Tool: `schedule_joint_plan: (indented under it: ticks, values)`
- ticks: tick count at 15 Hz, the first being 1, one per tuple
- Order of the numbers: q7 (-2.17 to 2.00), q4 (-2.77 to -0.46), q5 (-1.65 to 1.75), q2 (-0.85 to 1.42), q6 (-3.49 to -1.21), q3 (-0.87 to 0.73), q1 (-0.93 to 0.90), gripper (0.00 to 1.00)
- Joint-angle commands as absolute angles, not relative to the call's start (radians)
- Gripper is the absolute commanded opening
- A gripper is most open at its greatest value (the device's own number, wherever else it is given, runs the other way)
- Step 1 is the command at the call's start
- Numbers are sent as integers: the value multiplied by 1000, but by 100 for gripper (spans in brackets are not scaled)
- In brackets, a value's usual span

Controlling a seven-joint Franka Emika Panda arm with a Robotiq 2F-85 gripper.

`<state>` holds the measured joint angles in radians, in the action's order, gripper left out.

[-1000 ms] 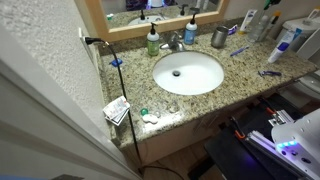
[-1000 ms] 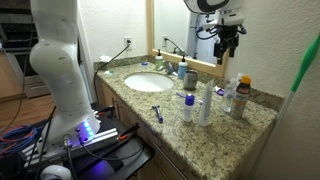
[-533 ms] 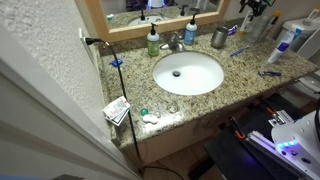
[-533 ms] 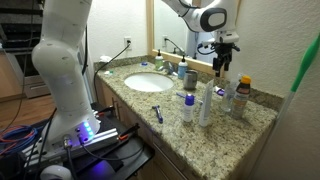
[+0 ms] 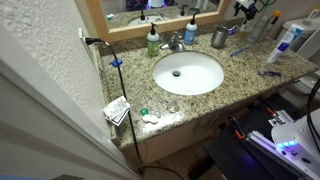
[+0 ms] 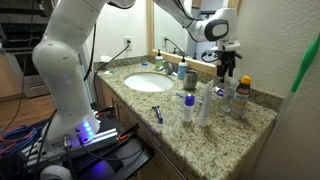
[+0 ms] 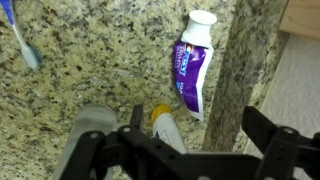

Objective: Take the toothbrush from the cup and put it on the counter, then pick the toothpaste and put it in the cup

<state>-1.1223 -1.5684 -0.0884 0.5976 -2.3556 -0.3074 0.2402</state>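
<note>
Toothbrush [image 7: 22, 40] cut off top-left | toothpaste [image 7: 190, 70] whole | tool [image 7: 195, 140] agape

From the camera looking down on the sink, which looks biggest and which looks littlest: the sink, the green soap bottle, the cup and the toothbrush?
1. sink, by far the largest
2. green soap bottle
3. cup, close to the bottle but shorter
4. toothbrush, a thin little stick

Green pump bottle [image 5: 153, 41], blue pump bottle [image 5: 190, 32], faucet [image 5: 174, 42] between them
</note>
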Motion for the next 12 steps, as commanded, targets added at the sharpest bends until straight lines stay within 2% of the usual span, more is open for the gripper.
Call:
schedule_joint_plan:
  ticks: [1, 12]
  values:
    - [-1131, -1556, -91, 648, -2432, -309, 240, 100]
    - [-1147, -1500, -99, 782, -2516, -328, 245, 100]
